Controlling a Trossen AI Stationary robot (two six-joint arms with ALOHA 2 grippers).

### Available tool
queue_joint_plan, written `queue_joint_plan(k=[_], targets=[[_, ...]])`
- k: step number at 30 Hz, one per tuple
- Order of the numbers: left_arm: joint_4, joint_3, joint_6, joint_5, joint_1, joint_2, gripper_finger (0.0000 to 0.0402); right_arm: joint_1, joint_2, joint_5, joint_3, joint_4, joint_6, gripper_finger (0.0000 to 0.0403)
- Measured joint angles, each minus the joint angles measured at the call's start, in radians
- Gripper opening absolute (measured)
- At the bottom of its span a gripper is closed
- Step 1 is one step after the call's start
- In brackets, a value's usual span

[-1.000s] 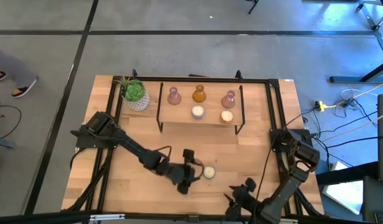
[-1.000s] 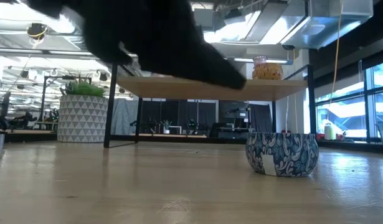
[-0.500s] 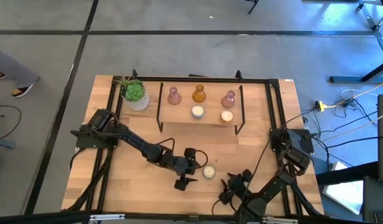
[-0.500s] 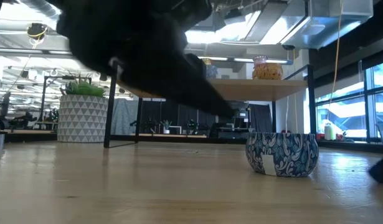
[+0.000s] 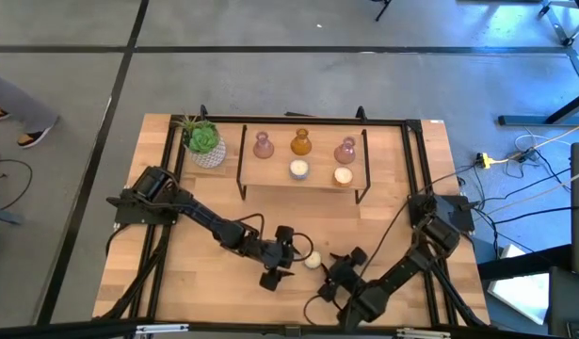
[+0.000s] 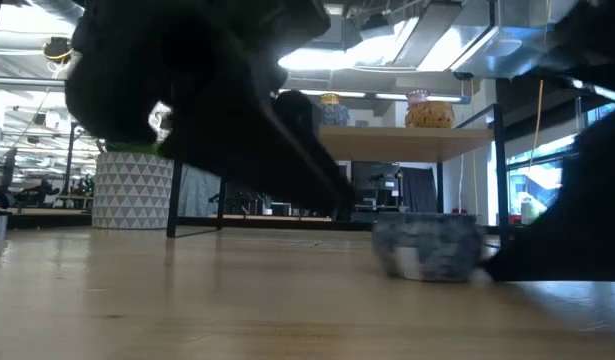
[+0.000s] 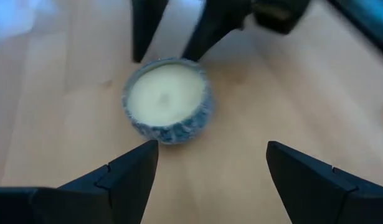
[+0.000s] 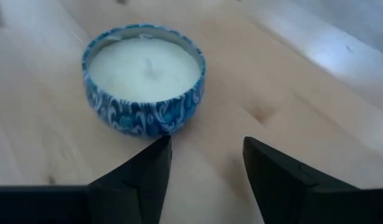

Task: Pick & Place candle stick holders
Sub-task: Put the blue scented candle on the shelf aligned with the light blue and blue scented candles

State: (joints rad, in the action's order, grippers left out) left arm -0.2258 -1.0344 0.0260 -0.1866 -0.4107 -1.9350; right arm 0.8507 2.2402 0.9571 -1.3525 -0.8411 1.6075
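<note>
Handover step, lower centre of the high view: blue-patterned candle tin [image 5: 312, 260] on the table [image 5: 383, 188], ungrasped. Left gripper [image 5: 278, 258] spread wide beside it; right gripper [image 5: 338, 270] half-spread, closing in. Next: straddle and clench.

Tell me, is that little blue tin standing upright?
Upright: the blue tin sits flat on the table, cream wax facing up.

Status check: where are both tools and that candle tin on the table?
Left tool open, just short of the candle tin. Right tool open, facing the tin from the opposite side. Tin sits free on the table. Nothing between.
</note>
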Motion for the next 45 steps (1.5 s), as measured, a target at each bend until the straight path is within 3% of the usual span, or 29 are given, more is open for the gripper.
queue_joint_plan(k=[7,10,15,28,36,45], targets=[[0.136,0.001,0.013,-0.211,0.001,0.0,0.0297,-0.079,0.0,0.003,-0.001,0.248,-0.345,0.0204],[0.132,0.008,0.028,-0.211,0.001,0.0,0.0297,-0.105,-0.001,-0.013,-0.001,0.333,-0.456,0.0204],[-0.015,0.082,0.032,-0.14,0.017,0.0,0.0297,-0.139,-0.002,-0.043,-0.002,0.424,-0.579,0.0204],[-0.212,0.134,0.024,0.009,0.06,0.002,0.0298,-0.151,-0.008,-0.058,0.001,0.458,-0.616,0.0204],[-0.166,0.129,0.069,0.049,0.063,0.002,0.0311,-0.153,-0.013,-0.077,0.001,0.487,-0.648,0.0204],[-0.148,0.128,0.1,0.043,0.065,0.001,0.036,-0.157,-0.024,-0.089,0.001,0.491,-0.665,0.0204]])
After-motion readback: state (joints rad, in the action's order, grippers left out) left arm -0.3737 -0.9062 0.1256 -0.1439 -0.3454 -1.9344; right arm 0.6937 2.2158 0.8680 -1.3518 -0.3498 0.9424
